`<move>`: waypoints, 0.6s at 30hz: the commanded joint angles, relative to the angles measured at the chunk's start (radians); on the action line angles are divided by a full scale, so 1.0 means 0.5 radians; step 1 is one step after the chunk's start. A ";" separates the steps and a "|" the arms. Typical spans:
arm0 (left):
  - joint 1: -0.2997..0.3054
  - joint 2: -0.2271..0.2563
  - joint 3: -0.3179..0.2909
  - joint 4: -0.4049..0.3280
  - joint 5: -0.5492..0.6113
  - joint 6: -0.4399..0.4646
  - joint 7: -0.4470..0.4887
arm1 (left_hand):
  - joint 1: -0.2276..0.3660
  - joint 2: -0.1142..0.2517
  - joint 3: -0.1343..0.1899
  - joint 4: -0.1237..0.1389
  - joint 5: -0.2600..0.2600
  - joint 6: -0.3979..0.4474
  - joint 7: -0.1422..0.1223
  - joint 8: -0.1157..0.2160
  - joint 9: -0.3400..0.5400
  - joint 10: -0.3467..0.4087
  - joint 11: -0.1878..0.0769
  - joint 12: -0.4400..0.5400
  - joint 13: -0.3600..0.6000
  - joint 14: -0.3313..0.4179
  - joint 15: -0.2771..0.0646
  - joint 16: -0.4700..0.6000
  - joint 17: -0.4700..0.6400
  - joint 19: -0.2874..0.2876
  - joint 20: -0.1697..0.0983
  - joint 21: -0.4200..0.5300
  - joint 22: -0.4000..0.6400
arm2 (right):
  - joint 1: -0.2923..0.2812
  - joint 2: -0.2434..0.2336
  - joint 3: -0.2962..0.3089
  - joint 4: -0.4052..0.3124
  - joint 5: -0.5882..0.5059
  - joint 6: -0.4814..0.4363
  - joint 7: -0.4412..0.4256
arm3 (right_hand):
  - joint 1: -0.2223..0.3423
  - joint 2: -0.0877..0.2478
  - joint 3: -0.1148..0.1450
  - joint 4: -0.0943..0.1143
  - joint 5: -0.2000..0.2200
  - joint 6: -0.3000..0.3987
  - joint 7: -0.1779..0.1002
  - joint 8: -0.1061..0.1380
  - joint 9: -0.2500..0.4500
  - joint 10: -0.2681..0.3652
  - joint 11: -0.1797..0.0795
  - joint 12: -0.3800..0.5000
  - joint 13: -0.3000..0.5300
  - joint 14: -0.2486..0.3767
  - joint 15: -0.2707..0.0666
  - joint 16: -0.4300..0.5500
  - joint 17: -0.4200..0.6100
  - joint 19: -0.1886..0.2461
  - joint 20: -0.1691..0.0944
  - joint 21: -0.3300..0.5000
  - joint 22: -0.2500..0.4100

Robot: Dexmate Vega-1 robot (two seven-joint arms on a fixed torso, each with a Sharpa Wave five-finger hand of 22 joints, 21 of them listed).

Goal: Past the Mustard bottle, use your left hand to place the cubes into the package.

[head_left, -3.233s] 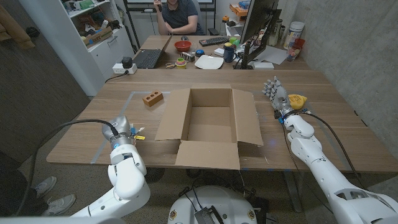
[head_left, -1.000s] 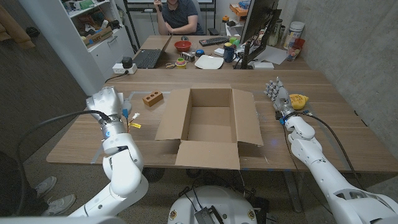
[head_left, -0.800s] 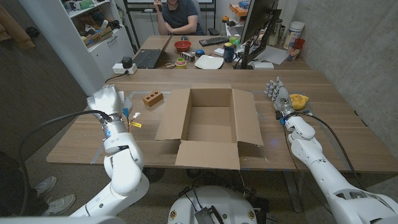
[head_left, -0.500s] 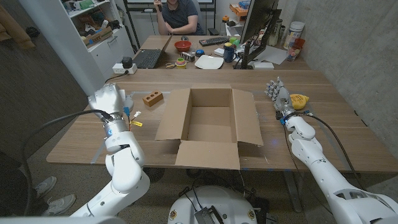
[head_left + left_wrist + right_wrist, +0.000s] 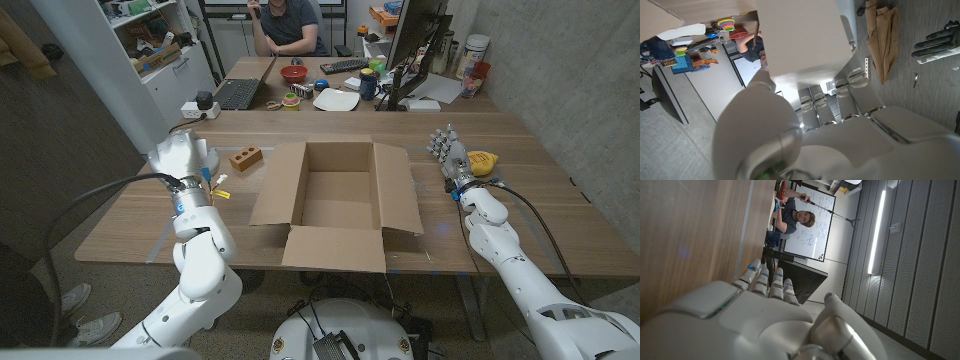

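The left hand [image 5: 178, 156] is hovering nearly closed near the bench's [image 5: 520, 190] left edge, holding an object. The brown block [image 5: 245, 158] is lying beyond it, beside the open box [image 5: 335, 200]. Reaching over could nudge the block away or catch a box flap.

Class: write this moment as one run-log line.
left hand: nearly closed on an object, raised near brown block | right hand: open, beside yellow object | cardboard box: open, empty

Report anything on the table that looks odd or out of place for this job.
The task names cubes, but the one small piece near the left hand is a brown block with holes. The yellow object behind the right hand lies down, not upright. The cardboard box sits open and empty.
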 commanded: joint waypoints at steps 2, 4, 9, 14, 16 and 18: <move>0.004 -0.051 -0.112 -0.032 -0.294 -0.233 0.117 | 0.372 0.365 0.035 0.049 0.017 0.002 0.002 0.001 -0.001 0.112 -0.103 0.025 0.010 0.549 -0.721 -0.010 0.006 0.008 -0.136 0.016 0.002 | 0.001 0.004 0.017 0.018 0.009 0.010 0.009 | -0.011 0.007 -0.008 0.000 0.009 0.002 -0.002 0.016 0.007 0.012 0.005 0.011 0.012 0.013 0.014 -0.007 0.000 0.010 0.001 -0.015 0.008; -0.018 -0.044 -0.094 -0.022 -0.291 -0.226 0.117 | 0.370 0.365 0.034 0.051 0.017 0.005 0.000 0.002 -0.001 0.115 -0.101 0.027 0.008 0.551 -0.721 -0.012 0.007 0.009 -0.136 0.018 0.002 | -0.001 0.003 0.018 0.017 0.006 0.010 0.006 | -0.011 0.007 -0.008 0.000 0.010 0.003 -0.001 0.016 0.007 0.012 0.007 0.011 0.012 0.014 0.015 -0.006 0.000 0.010 0.001 -0.016 0.008; -0.027 -0.050 -0.117 -0.033 -0.380 -0.291 0.135 | 0.363 0.366 0.032 0.058 0.017 0.013 0.006 0.002 -0.003 0.121 -0.105 0.032 0.004 0.558 -0.722 -0.017 0.009 0.013 -0.137 0.022 0.002 | -0.001 0.004 0.021 0.023 0.005 0.014 0.005 | -0.011 0.007 -0.009 0.000 0.010 0.003 0.000 0.016 0.007 0.013 0.008 0.011 0.012 0.013 0.013 -0.007 0.000 0.011 0.002 -0.018 0.008; -0.040 -0.056 -0.137 -0.042 -0.450 -0.330 0.144 | 0.358 0.367 0.031 0.063 0.017 0.021 0.010 0.003 -0.004 0.125 -0.102 0.037 -0.001 0.566 -0.721 -0.023 0.011 0.016 -0.138 0.025 0.002 | 0.002 0.006 0.025 0.032 0.006 0.019 0.007 | -0.011 0.007 -0.010 0.000 0.010 0.004 -0.001 0.016 0.007 0.013 0.005 0.011 0.012 0.014 0.012 -0.007 0.000 0.013 0.001 -0.021 0.008; -0.072 -0.048 -0.097 -0.015 -0.412 -0.297 0.154 | 0.357 0.367 0.032 0.064 0.017 0.023 0.007 0.003 -0.005 0.134 -0.104 0.041 -0.003 0.570 -0.722 -0.025 0.012 0.018 -0.138 0.027 0.002 | 0.004 0.007 0.026 0.035 0.006 0.021 0.008 | -0.011 0.007 -0.010 0.000 0.010 0.004 -0.002 0.016 0.007 0.013 0.006 0.011 0.012 0.014 0.014 -0.007 0.000 0.012 0.002 -0.024 0.008; -0.092 -0.047 -0.083 -0.003 -0.425 -0.301 0.150 | 0.355 0.367 0.031 0.066 0.017 0.022 0.010 0.001 -0.005 0.129 -0.102 0.040 -0.004 0.571 -0.722 -0.027 0.013 0.018 -0.138 0.027 0.002 | 0.004 0.009 0.027 0.038 0.005 0.025 0.007 | -0.011 0.007 -0.011 0.000 0.010 0.003 -0.002 0.016 0.007 0.014 0.003 0.012 0.012 0.014 0.014 -0.007 0.000 0.013 0.001 -0.025 0.008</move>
